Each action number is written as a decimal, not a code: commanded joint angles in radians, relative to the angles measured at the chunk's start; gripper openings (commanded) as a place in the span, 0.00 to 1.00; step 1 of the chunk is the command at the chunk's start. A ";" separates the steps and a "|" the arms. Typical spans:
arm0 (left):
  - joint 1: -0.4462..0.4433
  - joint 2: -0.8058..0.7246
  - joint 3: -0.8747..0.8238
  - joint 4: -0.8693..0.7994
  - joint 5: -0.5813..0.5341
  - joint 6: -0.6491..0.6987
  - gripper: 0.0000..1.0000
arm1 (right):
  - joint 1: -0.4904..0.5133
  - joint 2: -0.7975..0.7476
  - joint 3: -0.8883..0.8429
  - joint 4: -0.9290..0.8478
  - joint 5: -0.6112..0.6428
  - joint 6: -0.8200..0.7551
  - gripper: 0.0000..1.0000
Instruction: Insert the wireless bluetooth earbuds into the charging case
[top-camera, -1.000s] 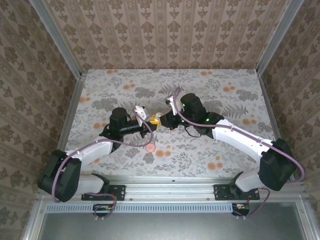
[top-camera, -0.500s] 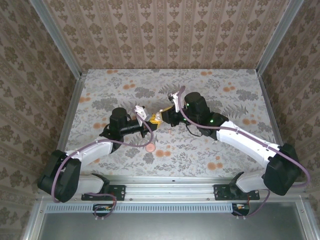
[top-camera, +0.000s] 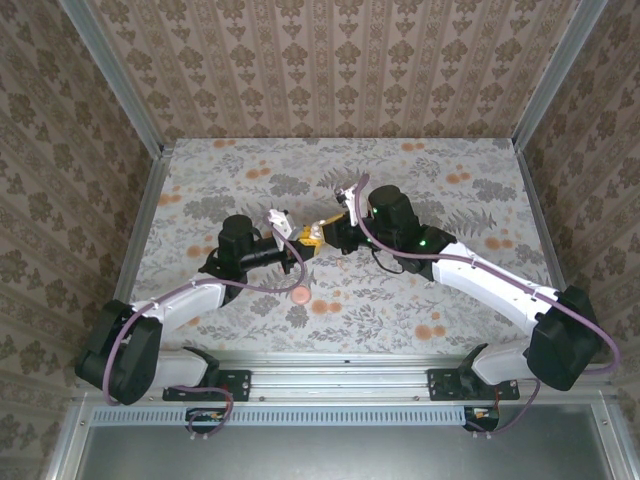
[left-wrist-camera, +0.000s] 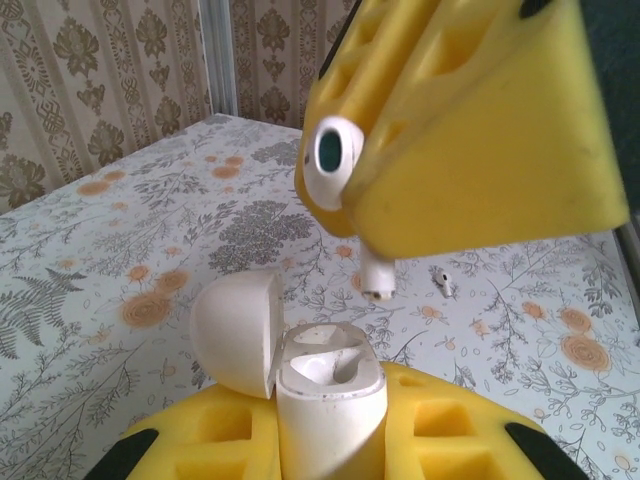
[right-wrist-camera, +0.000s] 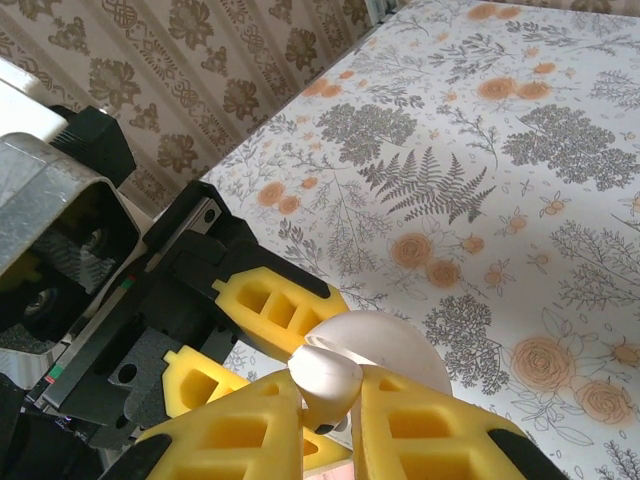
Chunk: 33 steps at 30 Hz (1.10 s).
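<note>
The charging case (left-wrist-camera: 325, 400) is white, stands upright with its lid (left-wrist-camera: 235, 335) swung open, and is clamped between the yellow fingers of my left gripper (left-wrist-camera: 330, 430). Just above it, my right gripper (right-wrist-camera: 330, 400) is shut on one white earbud (right-wrist-camera: 325, 385). In the left wrist view this earbud (left-wrist-camera: 340, 165) hangs stem-down a little above and behind the case's mouth. A second earbud (left-wrist-camera: 442, 280) lies on the table beyond. In the top view the left gripper (top-camera: 290, 236) and the right gripper (top-camera: 318, 237) meet at mid-table.
A small pink disc (top-camera: 299, 294) lies on the flower-print table (top-camera: 450, 200) just in front of the two grippers. Patterned walls close in the table's back and sides. Both arms reach inward from the near edge.
The right arm has swung its elbow to the right and carried the earbud slightly upward. The left arm and the case have stayed put.
</note>
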 joint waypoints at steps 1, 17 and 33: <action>-0.006 -0.025 0.031 0.045 0.014 -0.025 0.06 | 0.009 0.018 -0.011 0.016 0.013 -0.021 0.17; -0.006 -0.027 0.040 0.074 0.005 -0.050 0.06 | 0.025 0.023 -0.011 0.016 0.022 -0.052 0.17; -0.006 -0.036 0.046 0.074 0.020 -0.052 0.06 | 0.031 0.011 -0.020 -0.012 0.030 -0.209 0.17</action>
